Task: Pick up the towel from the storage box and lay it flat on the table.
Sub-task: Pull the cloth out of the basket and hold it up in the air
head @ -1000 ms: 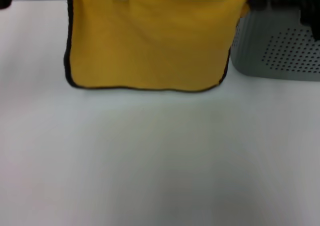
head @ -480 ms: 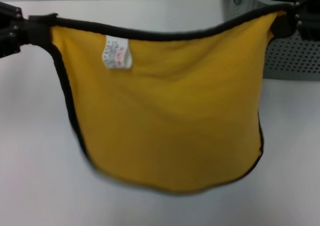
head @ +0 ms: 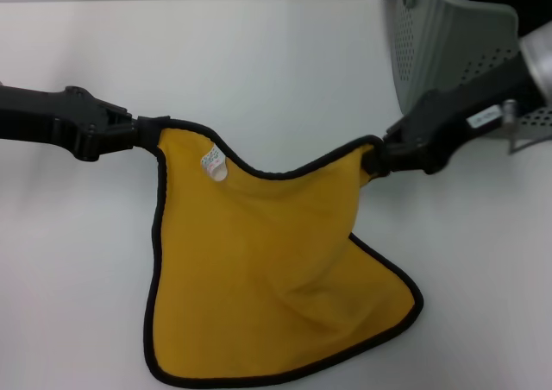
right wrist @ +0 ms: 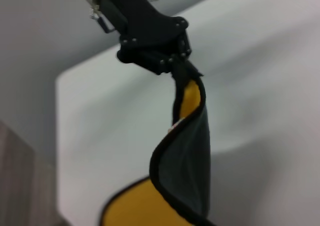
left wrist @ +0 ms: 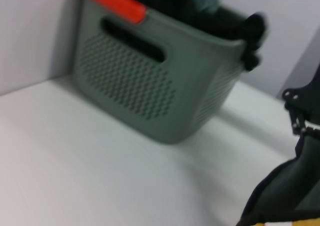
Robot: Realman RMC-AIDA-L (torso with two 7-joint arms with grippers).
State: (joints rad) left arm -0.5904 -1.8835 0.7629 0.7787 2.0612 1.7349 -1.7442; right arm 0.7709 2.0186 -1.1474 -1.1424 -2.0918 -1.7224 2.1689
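Note:
The yellow towel (head: 267, 278) with its black border hangs slack between both grippers. Its lower half rests on the white table (head: 276, 71) and a fold runs toward the near right corner. My left gripper (head: 148, 134) is shut on the towel's left top corner, close to the small white tag (head: 213, 161). At the right top corner my right gripper (head: 377, 159) is shut on the cloth. In the right wrist view the left gripper (right wrist: 181, 62) pinches the towel (right wrist: 192, 151), whose grey-green reverse shows. The storage box (head: 448, 36) stands at the far right.
In the left wrist view the storage box (left wrist: 150, 81) has an orange-red strip (left wrist: 112, 3) on its rim and dark items inside. Bare table (head: 69, 304) lies to the left of the towel and behind it.
Both grippers have come down and closer together with the towel. The cloth hung stretched in the air; now it sags and its lower part lies on the table.

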